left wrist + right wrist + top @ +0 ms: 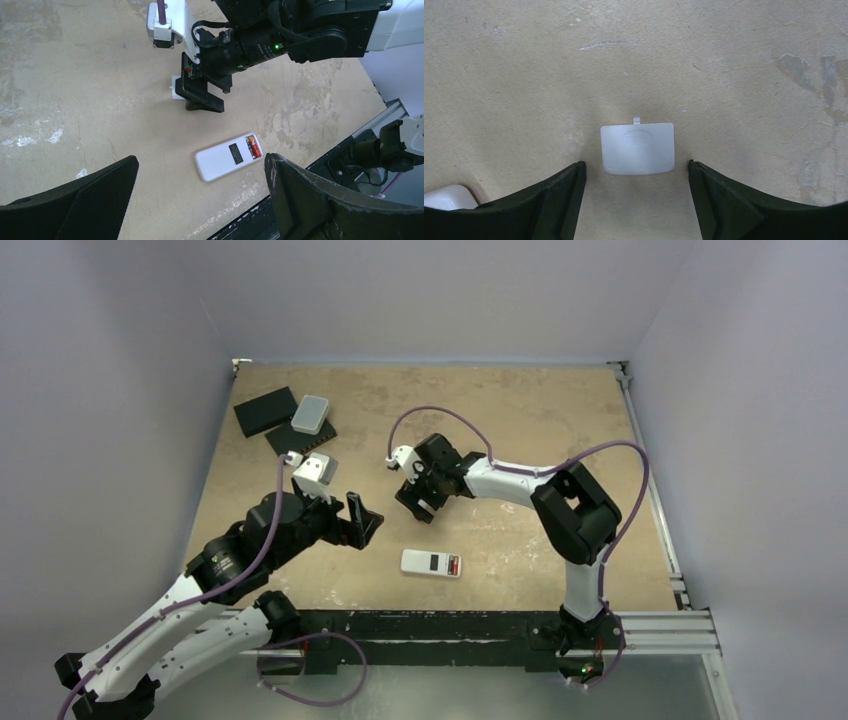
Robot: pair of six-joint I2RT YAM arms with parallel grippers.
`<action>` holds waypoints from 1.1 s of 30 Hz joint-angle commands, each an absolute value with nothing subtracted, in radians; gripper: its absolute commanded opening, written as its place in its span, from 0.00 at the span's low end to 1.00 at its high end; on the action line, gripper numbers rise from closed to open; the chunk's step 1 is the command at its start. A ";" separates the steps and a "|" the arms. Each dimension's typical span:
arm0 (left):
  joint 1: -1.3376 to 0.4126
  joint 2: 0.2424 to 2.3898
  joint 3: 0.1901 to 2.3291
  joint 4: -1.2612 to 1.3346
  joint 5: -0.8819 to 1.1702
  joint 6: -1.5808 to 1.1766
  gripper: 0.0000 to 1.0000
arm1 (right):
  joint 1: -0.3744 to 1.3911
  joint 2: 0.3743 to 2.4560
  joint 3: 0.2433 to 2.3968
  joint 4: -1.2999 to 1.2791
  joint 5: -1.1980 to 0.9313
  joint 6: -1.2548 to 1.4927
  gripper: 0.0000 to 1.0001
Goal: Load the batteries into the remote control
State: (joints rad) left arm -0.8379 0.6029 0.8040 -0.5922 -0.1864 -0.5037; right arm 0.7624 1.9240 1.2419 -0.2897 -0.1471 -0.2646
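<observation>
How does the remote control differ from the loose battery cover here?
The remote control is a long bar; the battery cover is a short, squarish plate. The remote control shows a dark label and red-orange at one end; the battery cover has only a ribbed patch and a tab. The battery cover lies within the open right gripper; the remote control lies apart from it. Both are whitish and lie flat on the table.

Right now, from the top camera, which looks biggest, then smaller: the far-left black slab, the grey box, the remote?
1. Black slab, the largest.
2. Grey box and remote control: they look about alike, so I won't rank them.
</observation>
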 commanded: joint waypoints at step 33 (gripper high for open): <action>-0.832 0.599 0.800 -0.557 -0.175 -0.482 0.99 | 0.799 1.967 1.276 -0.342 -0.005 -0.230 0.65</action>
State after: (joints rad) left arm -0.8379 0.6025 0.8040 -0.5922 -0.1860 -0.5037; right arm 0.7979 1.9461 1.2770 -0.3111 -0.0677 -0.2260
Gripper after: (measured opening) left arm 0.989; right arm 0.664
